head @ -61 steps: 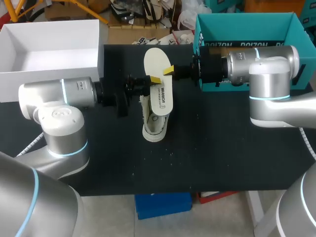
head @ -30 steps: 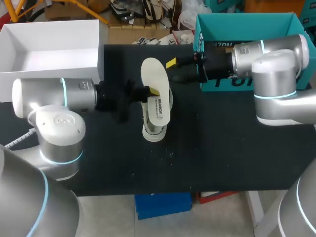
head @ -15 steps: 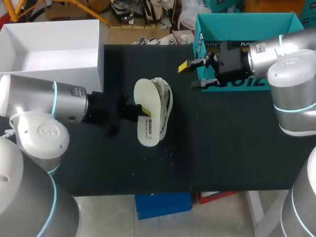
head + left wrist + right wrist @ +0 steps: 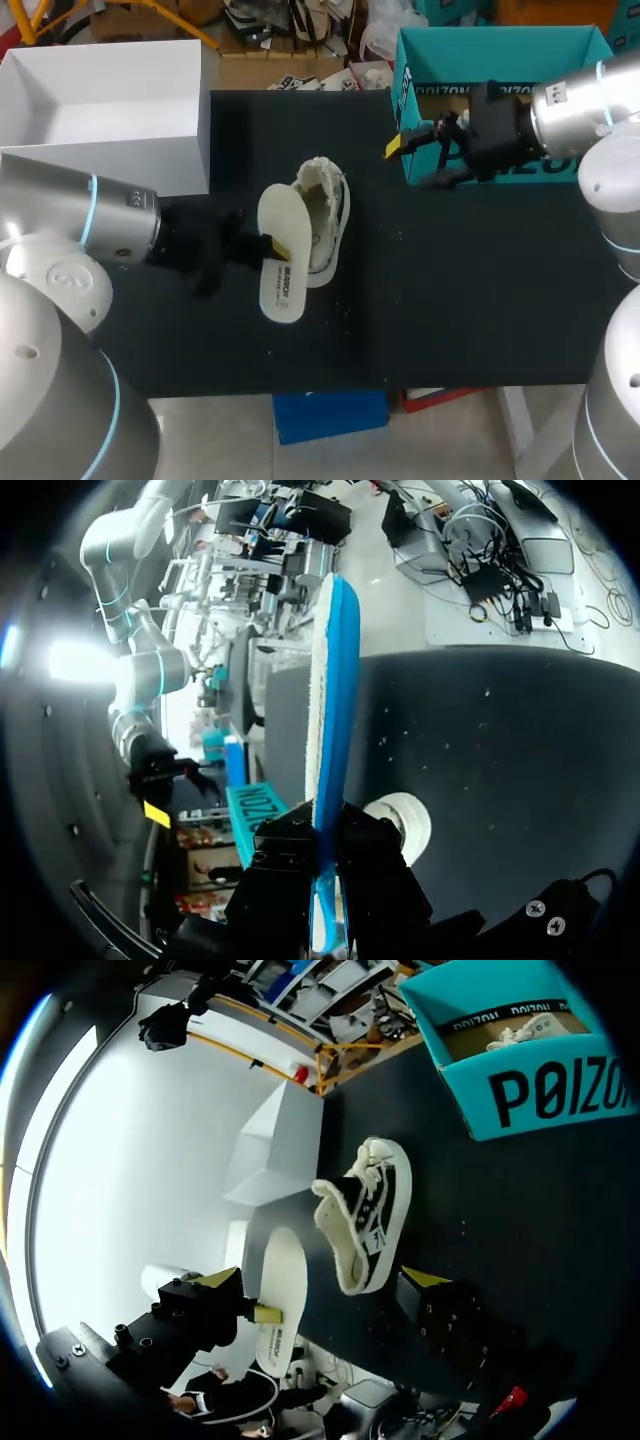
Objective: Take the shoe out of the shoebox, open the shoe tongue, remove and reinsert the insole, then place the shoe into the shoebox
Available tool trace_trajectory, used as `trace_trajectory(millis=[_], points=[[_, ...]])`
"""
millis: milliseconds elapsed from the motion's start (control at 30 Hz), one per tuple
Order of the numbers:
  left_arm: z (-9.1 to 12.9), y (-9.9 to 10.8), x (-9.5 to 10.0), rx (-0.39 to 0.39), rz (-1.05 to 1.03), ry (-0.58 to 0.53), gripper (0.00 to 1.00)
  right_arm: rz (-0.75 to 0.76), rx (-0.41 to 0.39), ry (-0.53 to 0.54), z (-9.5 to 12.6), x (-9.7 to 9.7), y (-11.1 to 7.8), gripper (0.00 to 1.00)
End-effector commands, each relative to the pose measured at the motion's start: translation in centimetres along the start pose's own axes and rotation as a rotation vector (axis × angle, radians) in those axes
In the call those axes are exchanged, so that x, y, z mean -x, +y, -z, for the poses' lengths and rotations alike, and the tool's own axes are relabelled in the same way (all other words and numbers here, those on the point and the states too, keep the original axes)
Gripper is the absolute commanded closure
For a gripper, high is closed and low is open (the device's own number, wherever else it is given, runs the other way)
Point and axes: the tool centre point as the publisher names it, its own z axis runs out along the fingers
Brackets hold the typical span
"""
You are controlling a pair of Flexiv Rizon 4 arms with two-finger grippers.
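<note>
White cardboard box (image 4: 100,100) sits open at far left. Left gripper (image 4: 262,243) is clamped on the flat, oval cream insole (image 4: 282,255), blue underneath, held out of and just beside the fuzzy-collared shoe (image 4: 325,225) lying on the black table (image 4: 450,300). Right gripper (image 4: 412,163), fingers parted and empty, hovers before the teal shoebox (image 4: 500,45).

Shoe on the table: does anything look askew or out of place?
The shoe sits upright on the black table on its sole. Its insole is out, clamped in the left tool beside it. Nothing else stands out.
</note>
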Motion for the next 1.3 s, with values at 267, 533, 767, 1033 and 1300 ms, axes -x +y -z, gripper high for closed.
trace_trajectory(millis=[267,533,767,1033,1300], points=[[0.6,-1.0,-0.6,-0.021,-0.005,-0.012,1.00,0.190,-0.004,-0.031,2.7,-1.2,-2.4,0.00],[0.3,-1.3,-0.6,-0.062,-0.009,-0.011,1.00,0.190,-0.004,-0.031,2.7,-1.2,-2.4,0.00],[-0.1,-1.2,-1.1,-0.082,-0.007,-0.012,1.00,0.706,-0.088,-0.532,1.2,-0.7,-4.3,0.00],[-0.4,-1.3,-0.9,-0.100,-0.002,-0.020,1.00,0.706,-0.088,-0.532,1.2,-0.7,-4.3,0.00],[-0.7,-1.2,-1.0,-0.123,-0.006,-0.018,1.00,0.841,-0.004,-0.636,1.4,1.7,-6.4,0.00]])
